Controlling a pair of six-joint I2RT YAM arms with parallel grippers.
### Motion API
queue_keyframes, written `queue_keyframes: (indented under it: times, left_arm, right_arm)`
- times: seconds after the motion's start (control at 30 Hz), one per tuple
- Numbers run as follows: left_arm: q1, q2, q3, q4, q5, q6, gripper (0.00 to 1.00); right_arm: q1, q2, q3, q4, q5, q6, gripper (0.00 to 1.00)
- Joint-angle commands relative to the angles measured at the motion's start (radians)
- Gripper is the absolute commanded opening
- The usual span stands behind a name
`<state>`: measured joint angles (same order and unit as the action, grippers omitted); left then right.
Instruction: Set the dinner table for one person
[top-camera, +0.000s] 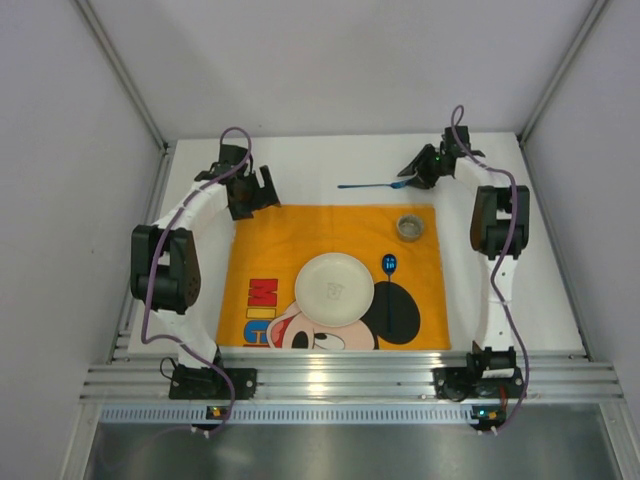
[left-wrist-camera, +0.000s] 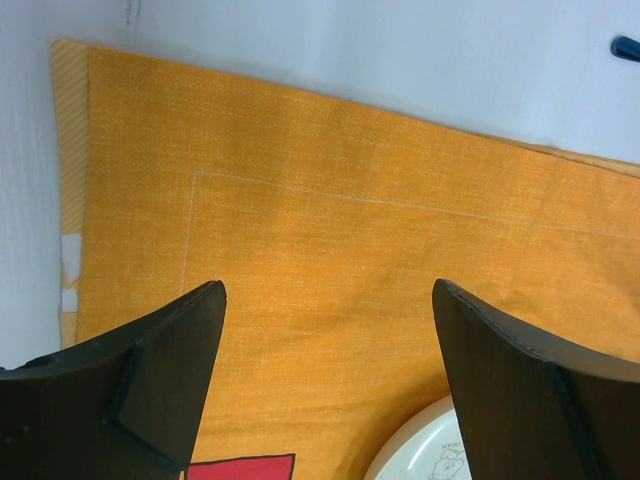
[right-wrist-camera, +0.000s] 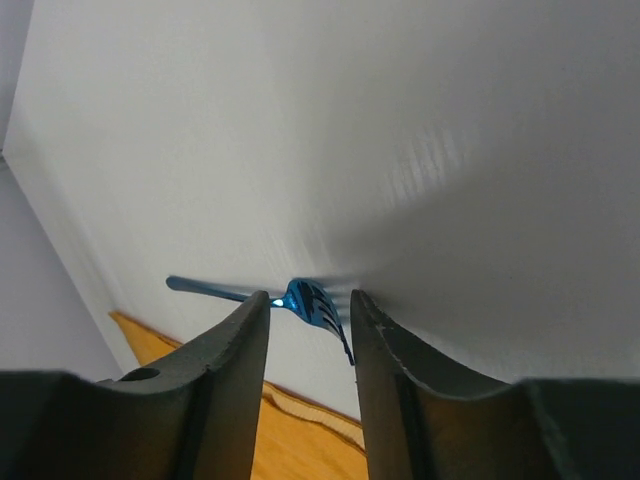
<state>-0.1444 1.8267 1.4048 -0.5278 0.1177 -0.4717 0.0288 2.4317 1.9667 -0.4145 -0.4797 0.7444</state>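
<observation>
White matte counter (top-camera: 330, 160), underlying everything, bears orange cartoon-mouse cloth placemat (top-camera: 262, 240) as the setting. Blue plastic fork (top-camera: 368, 185) lies beyond it; right claw (right-wrist-camera: 310, 296) straddles its tines, pinch uncertain, likely for fetching. Left claw (left-wrist-camera: 328, 290) spread, empty.

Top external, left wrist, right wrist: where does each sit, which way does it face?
Top external: above and behind the robot, looking down on the dinner table; left arm and right arm show whole.
Left wrist: on the left arm, facing down at the orange placemat and plate rim; left gripper fingers frame it, open.
Right wrist: on the right arm, facing low along the table at the blue fork; right gripper fingers flank its head.
Shared: placemat in all three.
</observation>
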Motion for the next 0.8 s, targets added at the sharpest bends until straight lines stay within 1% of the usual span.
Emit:
queue_keyframes:
  times: [0.0, 0.1, 0.13, 0.2, 0.23, 0.3, 0.5, 0.57, 0.67, 0.77]
  left_arm:
    - [0.008, -0.004, 0.034, -0.003, -0.004, 0.010, 0.89]
    - [0.011, -0.007, 0.034, -0.008, -0.007, 0.013, 0.89]
    - [0.012, -0.010, 0.034, -0.009, -0.007, 0.015, 0.89]
    - [0.014, -0.021, 0.034, -0.015, -0.010, 0.018, 0.89]
    - [0.016, -0.023, 0.034, -0.017, -0.012, 0.022, 0.89]
    - [0.017, -0.035, 0.033, -0.024, -0.016, 0.024, 0.89]
    - [0.020, -0.070, 0.025, -0.029, -0.021, 0.031, 0.89]
    - [0.020, -0.086, 0.028, -0.029, -0.026, 0.038, 0.89]
    - [0.020, -0.109, 0.045, -0.031, -0.023, 0.067, 0.89]
    - [0.020, -0.130, 0.074, -0.038, 0.019, 0.107, 0.89]
  right_arm:
    - [0.017, 0.036, 0.037, -0.021, 0.029, -0.014, 0.39]
    - [0.016, 0.044, 0.046, -0.024, 0.035, -0.022, 0.28]
    - [0.014, 0.050, 0.049, -0.027, 0.036, -0.027, 0.21]
    - [0.016, 0.053, 0.055, -0.030, 0.039, -0.033, 0.14]
    - [0.014, 0.052, 0.057, -0.032, 0.046, -0.042, 0.07]
    - [0.014, 0.052, 0.060, -0.032, 0.049, -0.048, 0.00]
    - [0.033, -0.003, 0.078, -0.037, 0.049, -0.099, 0.00]
    - [0.037, -0.045, 0.086, -0.037, 0.039, -0.108, 0.00]
    - [0.048, -0.114, 0.101, -0.038, 0.000, -0.134, 0.00]
    - [0.056, -0.187, 0.118, -0.049, -0.088, -0.187, 0.00]
